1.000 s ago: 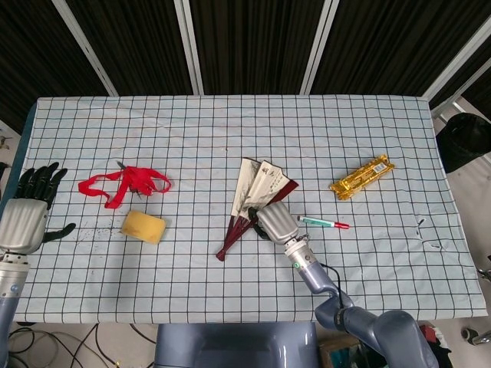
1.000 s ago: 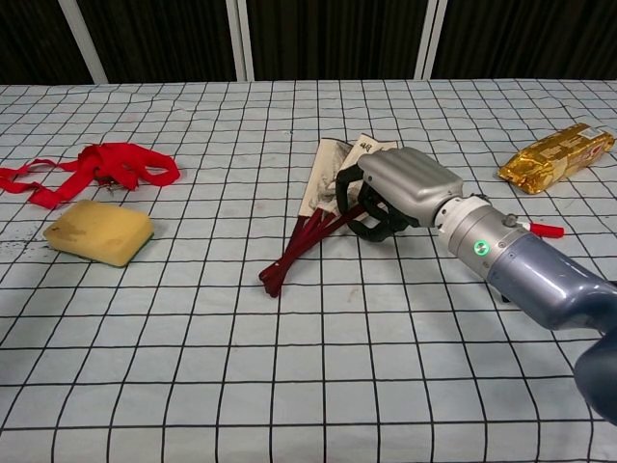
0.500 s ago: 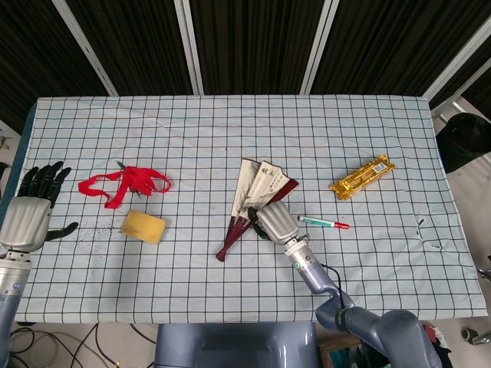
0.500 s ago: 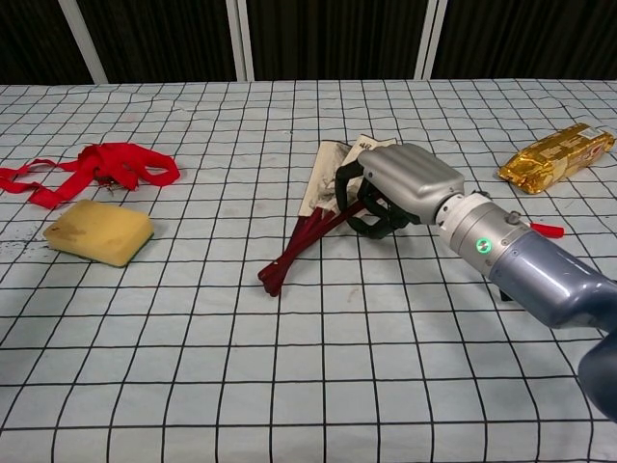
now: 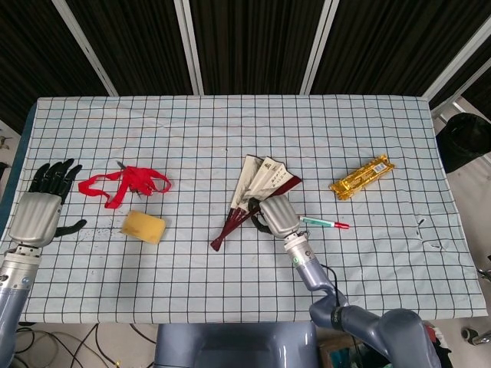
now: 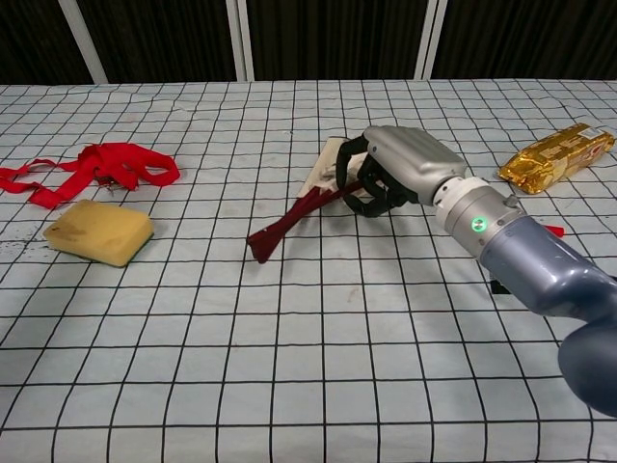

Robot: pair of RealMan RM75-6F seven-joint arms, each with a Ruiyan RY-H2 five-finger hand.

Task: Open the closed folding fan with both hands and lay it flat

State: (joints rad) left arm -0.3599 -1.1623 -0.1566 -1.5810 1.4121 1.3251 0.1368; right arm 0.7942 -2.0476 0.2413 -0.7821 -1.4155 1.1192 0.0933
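Right hand (image 6: 400,174) fingers curled, gripping; left hand (image 5: 42,211) spread, idle at left.

1. My head camera looks steeply down from high up, facing 12 o'clock, far enough to take in the whole tabletop (image 5: 230,123).
2. My chest camera sits low and close, looking shallowly across toward 12 o'clock.
3. Both share the tabletop's middle and my right hand (image 5: 278,216).

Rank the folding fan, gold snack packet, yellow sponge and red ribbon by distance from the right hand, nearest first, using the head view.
1. Folding fan: under the right hand, touching it.
2. Gold snack packet: up and to the right.
3. Yellow sponge: to the left.
4. Red ribbon: farther left, beyond the sponge.
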